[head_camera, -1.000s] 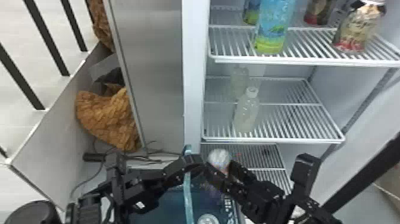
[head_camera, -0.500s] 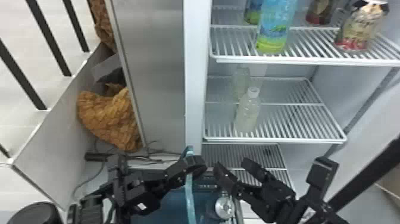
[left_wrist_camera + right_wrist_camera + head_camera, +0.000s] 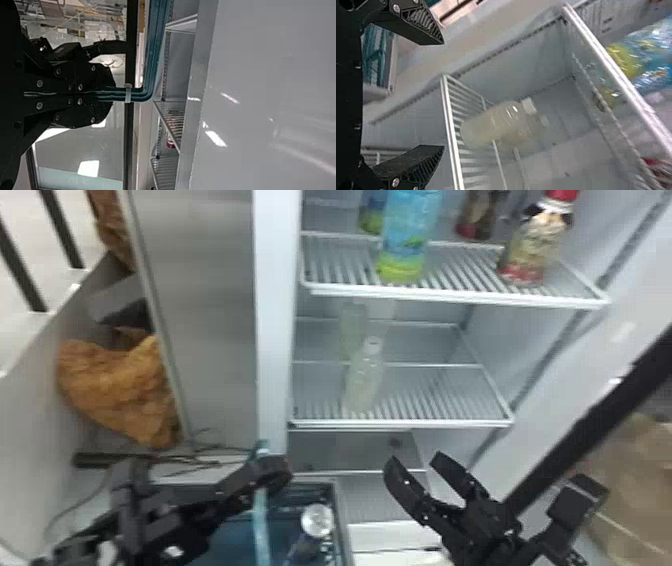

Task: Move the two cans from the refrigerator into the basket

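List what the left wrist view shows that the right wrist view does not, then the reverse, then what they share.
Left wrist view: the left end effector closed on a teal bar of the basket.
Right wrist view: two pale bottles on a wire shelf, plus a blue bottle.
Both: the basket and wire shelving.

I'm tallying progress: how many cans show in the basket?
1: a can inside the basket, by its right side in the head view. Others may be hidden behind the left arm.
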Motion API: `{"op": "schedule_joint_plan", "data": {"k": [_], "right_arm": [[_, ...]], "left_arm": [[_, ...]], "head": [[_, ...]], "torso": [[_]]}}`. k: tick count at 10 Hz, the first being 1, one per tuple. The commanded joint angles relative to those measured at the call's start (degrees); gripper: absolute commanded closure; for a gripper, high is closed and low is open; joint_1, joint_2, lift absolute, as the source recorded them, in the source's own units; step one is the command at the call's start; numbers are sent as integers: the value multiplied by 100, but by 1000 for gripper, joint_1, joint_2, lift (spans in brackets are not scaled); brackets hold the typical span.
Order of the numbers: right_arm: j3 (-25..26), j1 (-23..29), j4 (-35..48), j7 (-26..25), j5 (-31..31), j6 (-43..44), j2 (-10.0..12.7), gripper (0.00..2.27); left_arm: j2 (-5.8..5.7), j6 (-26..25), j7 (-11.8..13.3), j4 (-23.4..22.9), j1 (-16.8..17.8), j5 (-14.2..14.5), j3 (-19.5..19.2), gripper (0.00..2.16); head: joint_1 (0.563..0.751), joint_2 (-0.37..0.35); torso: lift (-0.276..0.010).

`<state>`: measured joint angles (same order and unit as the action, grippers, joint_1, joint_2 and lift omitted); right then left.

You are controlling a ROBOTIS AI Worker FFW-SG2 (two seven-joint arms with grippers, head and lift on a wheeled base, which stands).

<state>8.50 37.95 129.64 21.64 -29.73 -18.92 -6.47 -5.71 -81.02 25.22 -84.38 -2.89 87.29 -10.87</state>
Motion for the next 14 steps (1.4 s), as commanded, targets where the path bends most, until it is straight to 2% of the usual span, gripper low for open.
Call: {"op": "schedule_joint_plan", "data": {"k": [1,4,7,9,12,14], "right_arm": [[304,227,149,69,25,177,50,116],[704,775,641,227,25,388,76,116],[1138,1338,1218,332,71,641,146,117],[1481,1549,1260,552,82,951,217,117],[1995,1900,1541,728,425,1007,542,117],[2075,2097,1640,754,482,1007,652,117]], "left_arm": [[-1,3,0,-35,-34,12,-10,1199],[-1,31,0,-161,-119,46,-78,1199],[8,31,0,-288,-217,35,-227,1199],[8,45,-9,-386,-274,35,-318,1199],[8,45,-9,-456,-316,46,-364,1199],[8,45,-9,-555,-386,149,-410,1199]], "head": [[695,-219],[695,-276],[695,-300],[695,-322],[695,-350],[695,-350]], "torso": [[-218],[-218],[-218],[-218],[-218],[-218]]}}
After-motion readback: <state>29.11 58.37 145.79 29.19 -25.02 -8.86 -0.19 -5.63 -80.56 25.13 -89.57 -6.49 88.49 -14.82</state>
